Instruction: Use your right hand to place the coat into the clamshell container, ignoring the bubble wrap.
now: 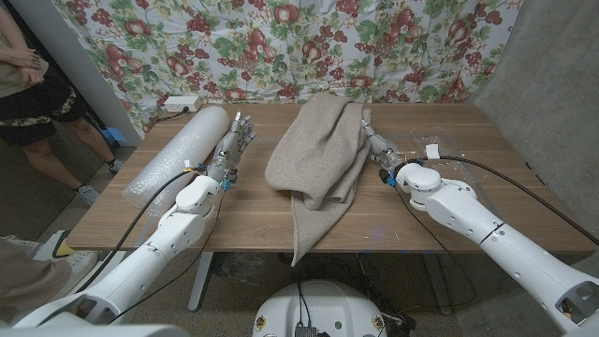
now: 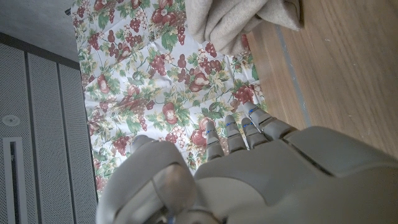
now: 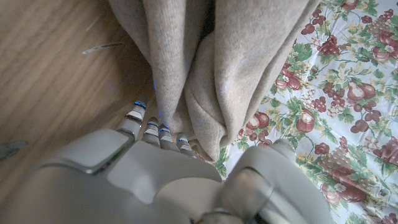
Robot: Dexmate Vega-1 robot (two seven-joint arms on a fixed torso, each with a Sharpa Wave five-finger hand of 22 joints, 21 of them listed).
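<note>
Right hand (image 1: 377,150) sits at the coat's (image 1: 318,154) right edge, fingers (image 3: 163,135) against the folds; whether they pinch cloth, cannot tell; coat lies mid-table, its tail hanging over the near edge; left hand (image 1: 234,142) waits, fingers apart, just beside the bubble wrap (image 1: 178,150); step judged: securing a grasp; next move needs a firm hold and a lift; clear clamshell container seen right of the right hand.

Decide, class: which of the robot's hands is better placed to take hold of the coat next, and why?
The right hand: its fingers are already at the coat, at its right edge. The left hand stands apart from the coat, nearer the bubble wrap.
</note>
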